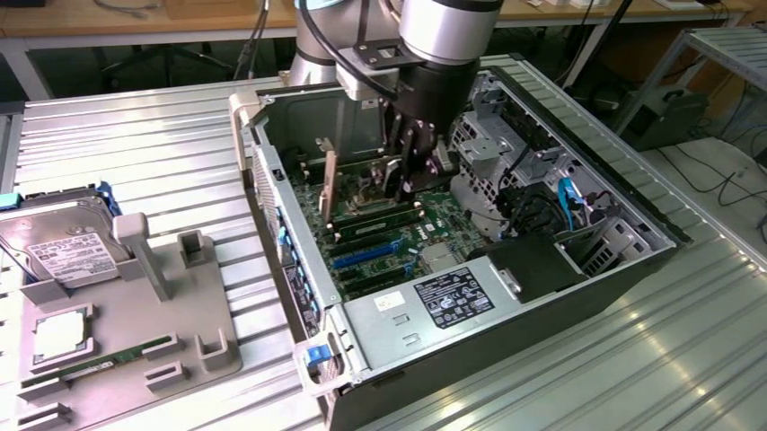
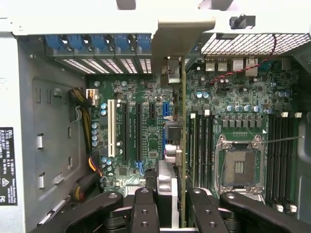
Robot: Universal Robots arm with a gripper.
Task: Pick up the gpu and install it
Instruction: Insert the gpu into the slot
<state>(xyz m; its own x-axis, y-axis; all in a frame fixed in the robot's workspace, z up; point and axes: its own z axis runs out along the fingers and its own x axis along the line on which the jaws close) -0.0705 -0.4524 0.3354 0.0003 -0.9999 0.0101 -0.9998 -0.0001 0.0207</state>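
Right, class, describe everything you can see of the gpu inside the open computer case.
The gpu is seen edge-on: a thin green card standing on edge over the motherboard, with a pale metal bracket at one end and a silver-and-black block on one face. The fingers clamp it from both sides. Whether it sits in a slot cannot be told.
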